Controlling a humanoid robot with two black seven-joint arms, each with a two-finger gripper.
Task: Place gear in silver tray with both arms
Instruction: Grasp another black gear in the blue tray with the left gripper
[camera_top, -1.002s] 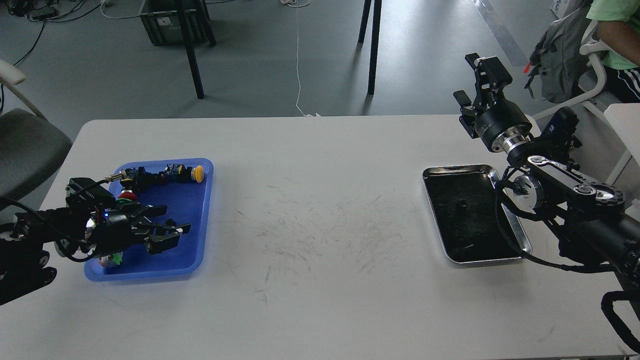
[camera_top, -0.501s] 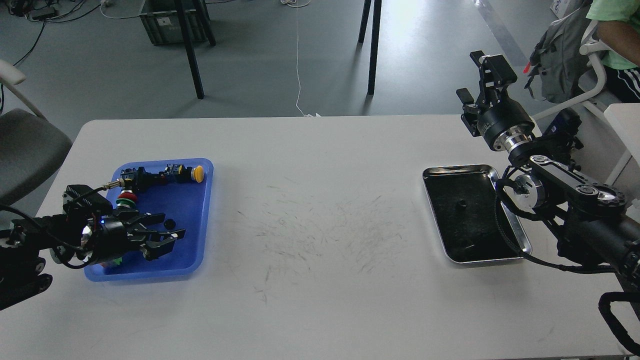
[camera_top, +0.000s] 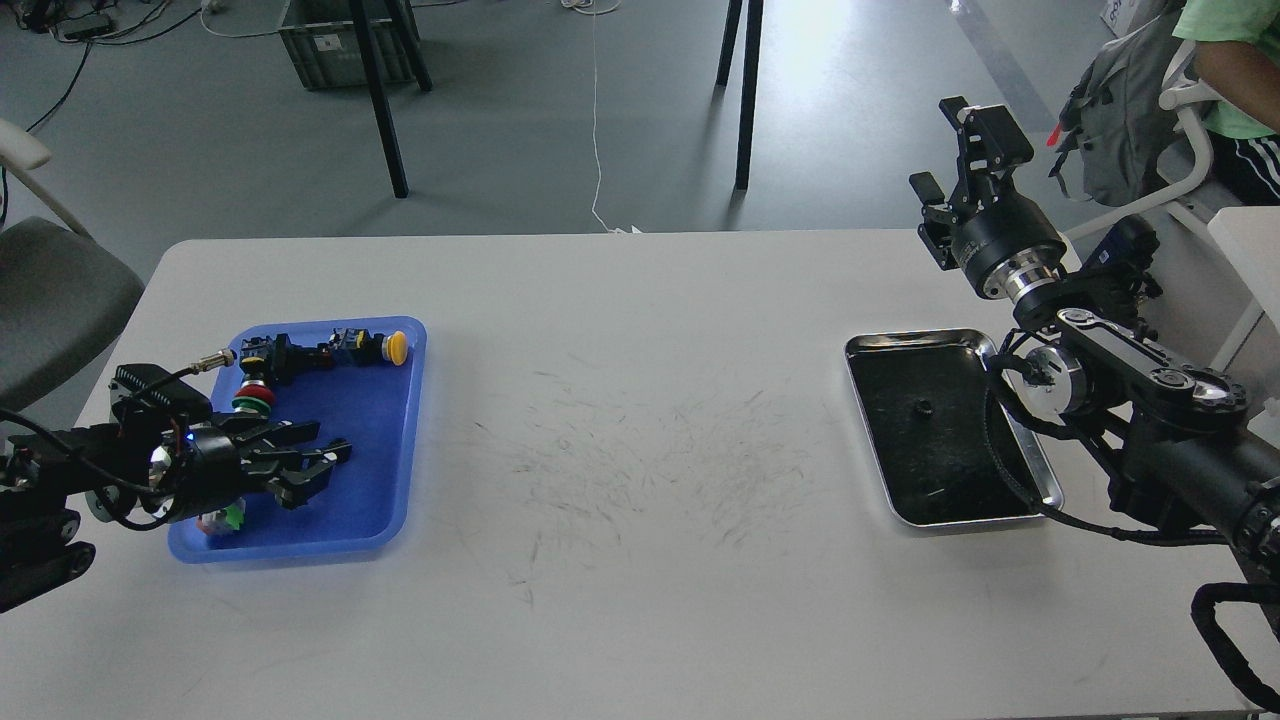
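Note:
The silver tray (camera_top: 900, 339) lies on the right side of the white table, and a small black gear (camera_top: 921, 406) rests on its dark bottom. My right gripper (camera_top: 960, 140) is raised above the table's far right edge, beyond the tray, with its fingers apart and empty. My left gripper (camera_top: 312, 462) hovers low over the blue tray (camera_top: 385, 420) at the left, fingers spread and pointing right. A small dark piece (camera_top: 344, 444) sits at its upper fingertip; I cannot tell whether it is a gear or part of the finger.
The blue tray holds push buttons with yellow (camera_top: 397, 346), red (camera_top: 258, 394) and green (camera_top: 232, 514) caps, plus black parts. A grey chair (camera_top: 50, 300) stands at the left. A seated person and a backpack (camera_top: 1125, 110) are at the far right. Table legs stand behind the table.
My left gripper has drawn back to the left over the blue tray, uncovering more of its floor. My right gripper has shifted only slightly.

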